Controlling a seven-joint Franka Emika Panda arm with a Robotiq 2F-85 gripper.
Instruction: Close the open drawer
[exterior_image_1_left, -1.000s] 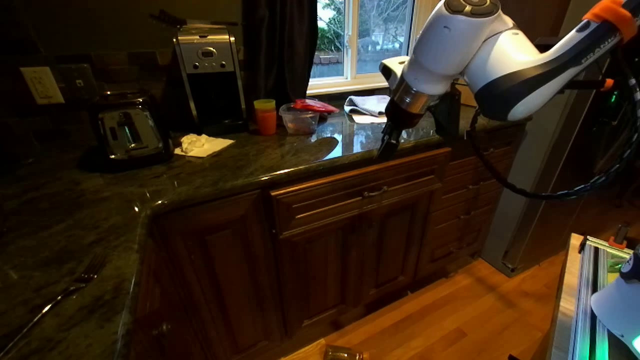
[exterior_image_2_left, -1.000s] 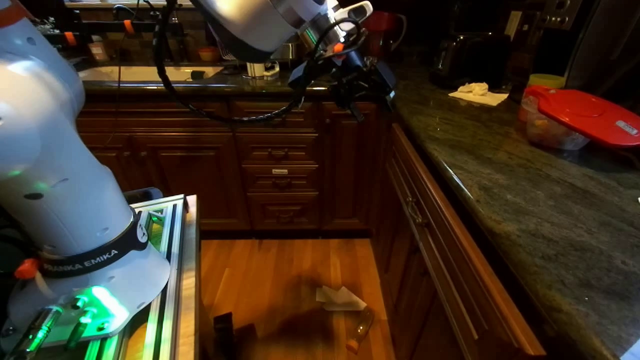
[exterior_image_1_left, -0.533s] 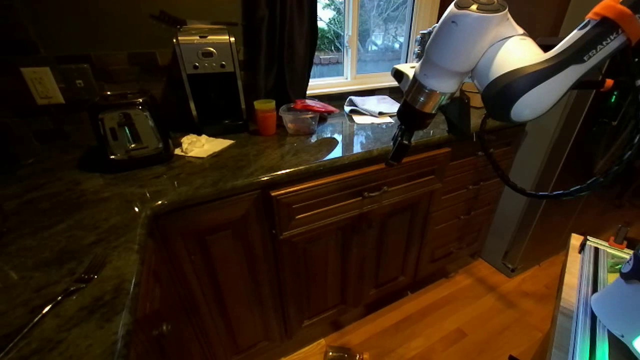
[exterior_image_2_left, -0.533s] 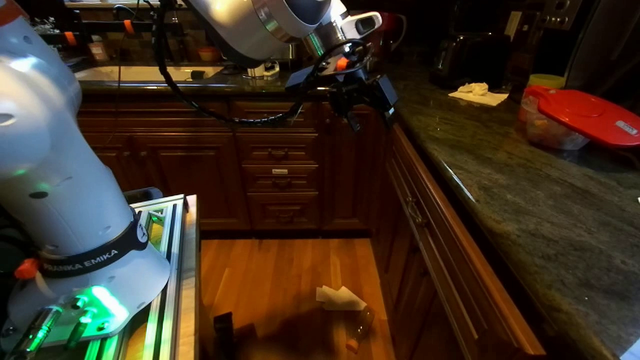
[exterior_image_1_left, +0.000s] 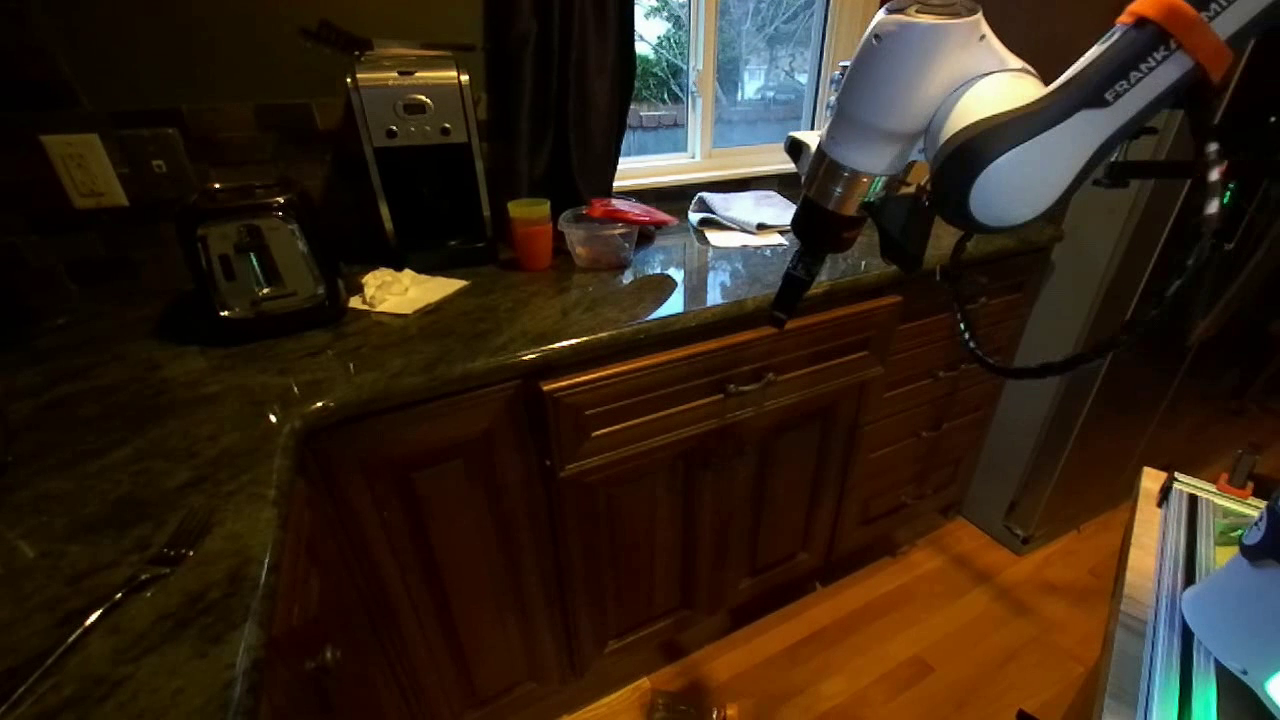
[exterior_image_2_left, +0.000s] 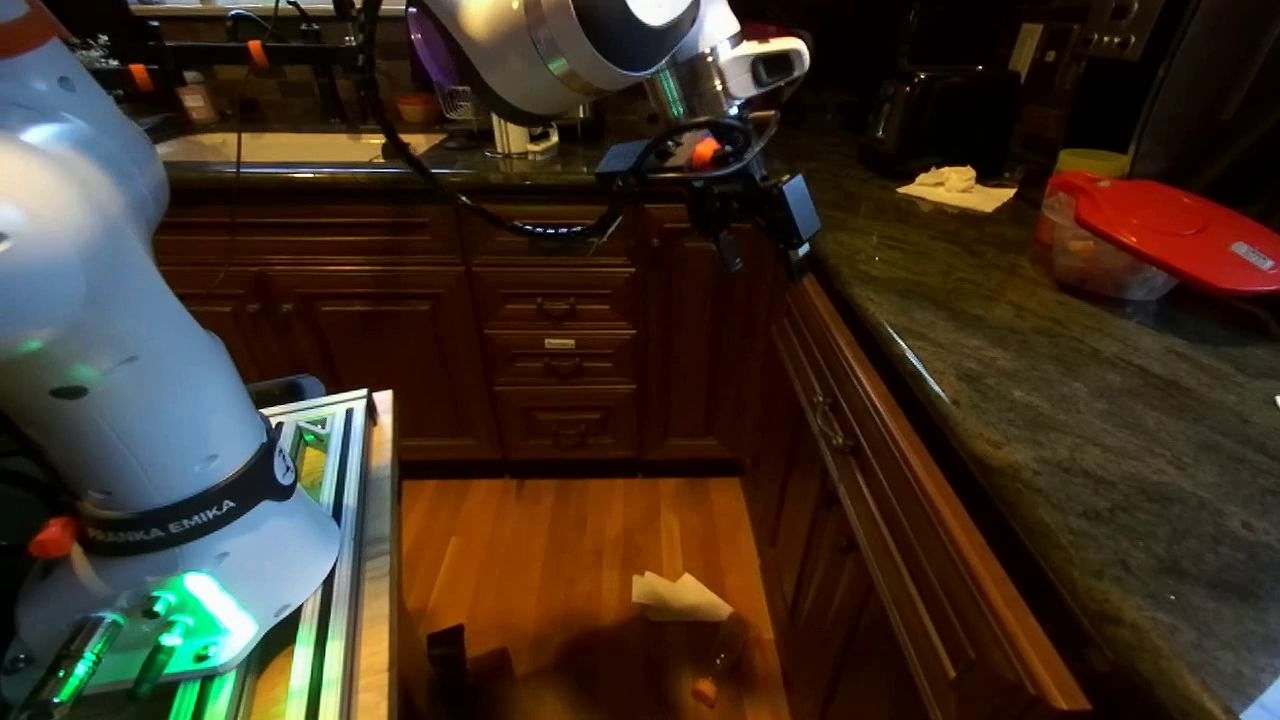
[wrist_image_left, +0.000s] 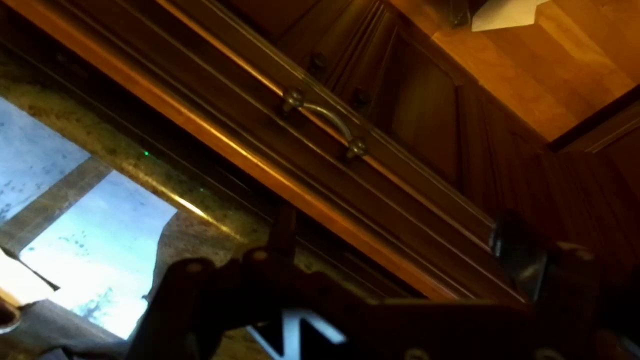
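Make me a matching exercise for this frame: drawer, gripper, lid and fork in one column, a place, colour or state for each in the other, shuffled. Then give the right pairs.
Things:
1. drawer
2. gripper
3. lid
4. fork

Descriptions:
A. lying on the countertop
B. red
C. pulled partly out
D. jaws apart

Pairs: 1-C, 2-D, 3-B, 4-A.

Pale daylight fills a light-framed window (exterior_image_1_left: 722, 90) beside a dark curtain (exterior_image_1_left: 560, 100), while the nearby wall (exterior_image_1_left: 230, 50) lies in deep shadow. The polished, dark greenish stone countertop (exterior_image_1_left: 430, 345) mirrors some of that brightness. In an exterior view, brown panelled cabinets (exterior_image_2_left: 385, 350) stand beneath a pale sink (exterior_image_2_left: 300, 147), and the wooden floor (exterior_image_2_left: 580, 540) glows a warm orange-brown, partly darkened by shadow.
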